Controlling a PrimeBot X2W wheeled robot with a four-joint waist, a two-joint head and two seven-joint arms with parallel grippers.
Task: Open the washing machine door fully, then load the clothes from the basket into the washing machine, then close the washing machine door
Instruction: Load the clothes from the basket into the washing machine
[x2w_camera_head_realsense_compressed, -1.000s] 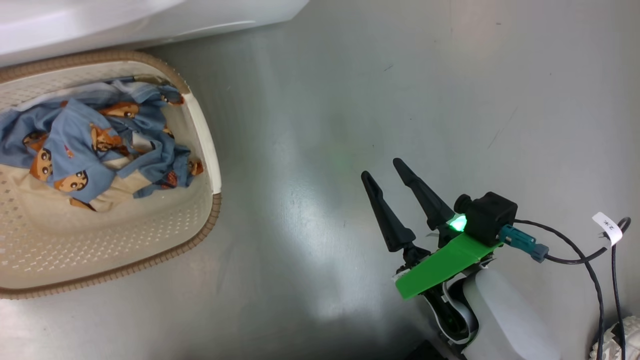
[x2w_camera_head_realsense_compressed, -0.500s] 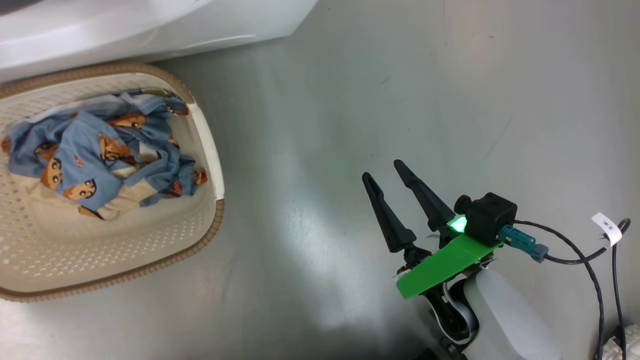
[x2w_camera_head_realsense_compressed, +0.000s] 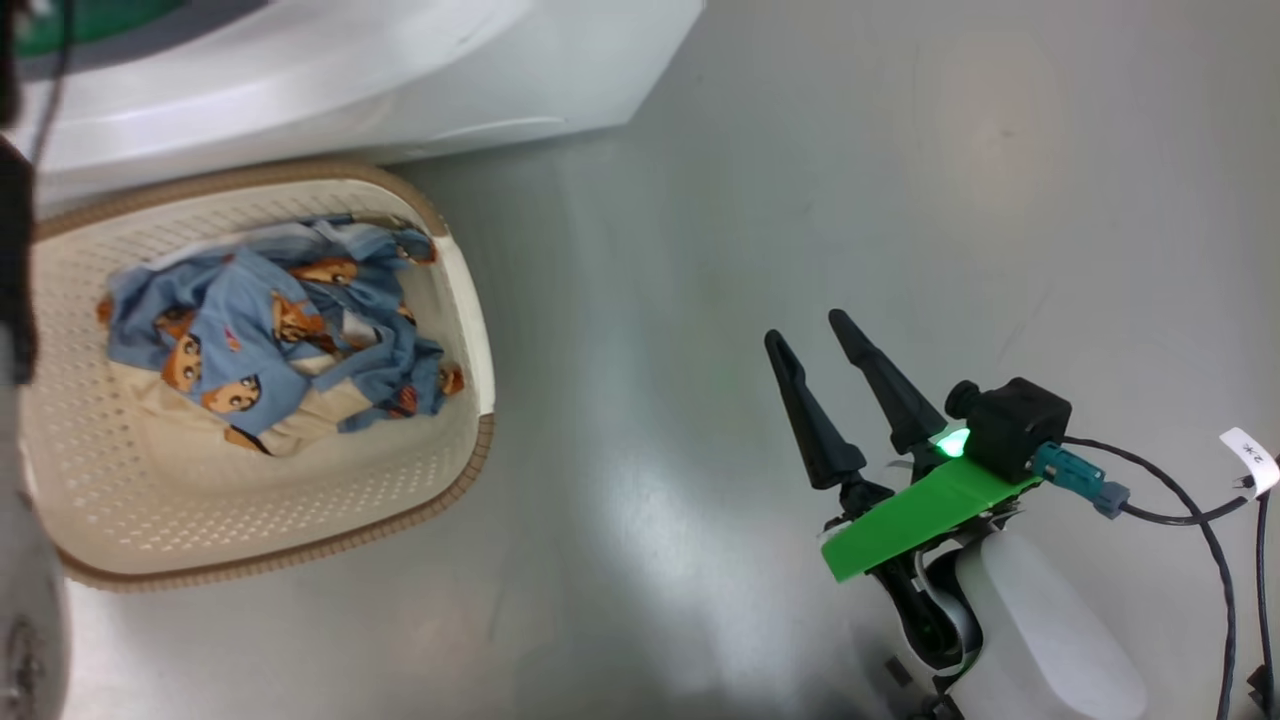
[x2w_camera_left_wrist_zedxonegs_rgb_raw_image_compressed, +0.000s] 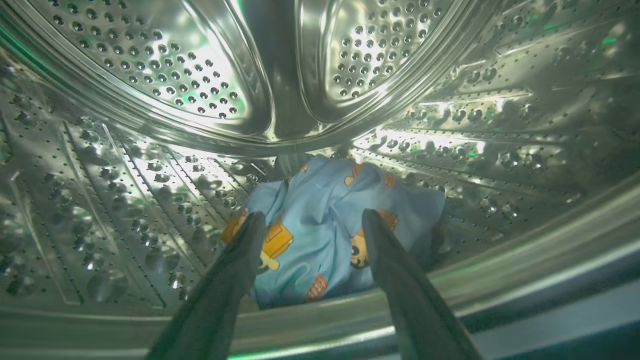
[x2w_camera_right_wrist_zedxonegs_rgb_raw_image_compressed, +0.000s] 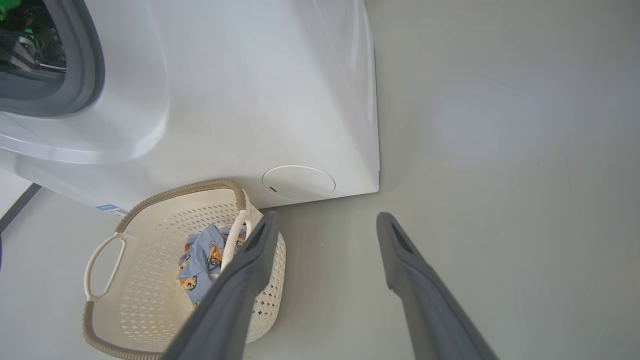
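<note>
Inside the steel perforated drum (x2w_camera_left_wrist_zedxonegs_rgb_raw_image_compressed: 150, 75) of the washing machine (x2w_camera_head_realsense_compressed: 400, 70): the left end effector (x2w_camera_left_wrist_zedxonegs_rgb_raw_image_compressed: 312, 215), entering from 6 o'clock of the left wrist view, both fingers spread wide and gripping nothing. Between and beyond those fingers, at the view's centre, a light blue garment (x2w_camera_left_wrist_zedxonegs_rgb_raw_image_compressed: 325, 200) with orange-brown cartoon prints, heaped on the drum's lower wall near the back plate. Impossible to tell whether touching the fingertips.

In the head view, at 9 o'clock, the basket (x2w_camera_head_realsense_compressed: 470, 300) on the grey floor (x2w_camera_head_realsense_compressed: 700, 250), just beside the white front of the machine at 11 o'clock. Within the basket, toward its 12 o'clock end, more of the clothes (x2w_camera_head_realsense_compressed: 270, 320): crumpled blue printed fabric over a cream-white piece. At 4 o'clock, well apart from the basket, the right end effector (x2w_camera_head_realsense_compressed: 806, 328), fingers parted and empty, pointing toward 11 o'clock above bare floor, with a green bracket (x2w_camera_head_realsense_compressed: 920, 510) and a black camera (x2w_camera_head_realsense_compressed: 1010, 425) at its base.

From the right wrist view: grey-blue seal (x2w_camera_right_wrist_zedxonegs_rgb_raw_image_compressed: 90, 65) at 10 o'clock, round white cover (x2w_camera_right_wrist_zedxonegs_rgb_raw_image_compressed: 298, 183) low on the machine's front near the centre, basket at 7 o'clock just below it.
</note>
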